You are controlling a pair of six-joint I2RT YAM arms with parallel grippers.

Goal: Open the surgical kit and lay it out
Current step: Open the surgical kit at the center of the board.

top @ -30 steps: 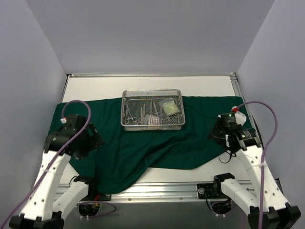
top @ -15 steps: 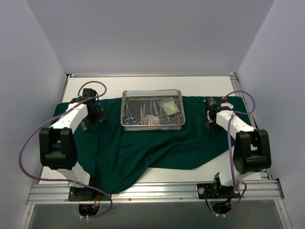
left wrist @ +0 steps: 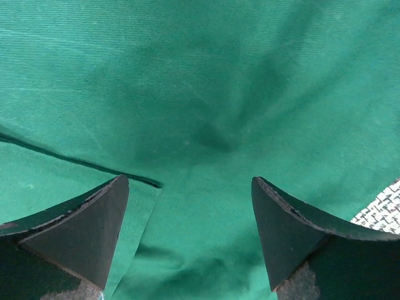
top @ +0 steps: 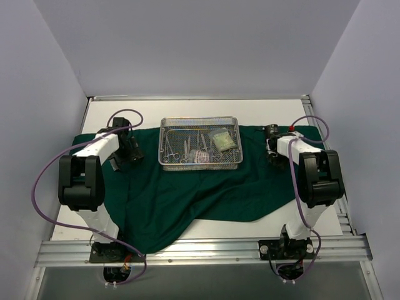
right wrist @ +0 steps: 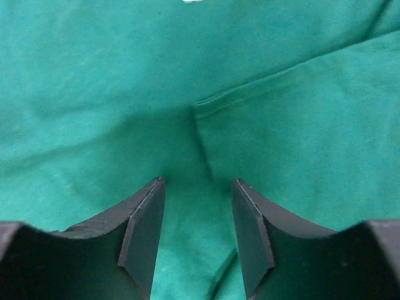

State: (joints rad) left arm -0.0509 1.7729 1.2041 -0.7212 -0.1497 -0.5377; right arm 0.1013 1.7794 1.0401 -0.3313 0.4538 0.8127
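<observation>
The dark green cloth wrap (top: 187,194) lies spread open on the table, one corner hanging over the near edge. The silver wire-mesh tray (top: 164,144) stands on it at the back centre. It holds several steel scissor-handled instruments (top: 187,147), a clear packet (top: 223,140) and a second small packet (top: 200,156). My left gripper (top: 128,151) is low over the cloth left of the tray, jaws wide open and empty (left wrist: 189,181), a cloth hem (left wrist: 75,161) by its left finger. My right gripper (top: 273,149) is low over the cloth right of the tray, open (right wrist: 199,181), a cloth fold edge (right wrist: 203,140) just ahead of its fingers.
A corner of the tray's mesh (left wrist: 381,211) shows at the right edge of the left wrist view. White tabletop (top: 125,112) lies behind the cloth. Grey walls close in on the left, back and right. A metal rail (top: 200,250) runs along the near edge.
Both arms have reached forward from the near side and come down onto the cloth on either side of the tray. The tray and its contents have not moved.
</observation>
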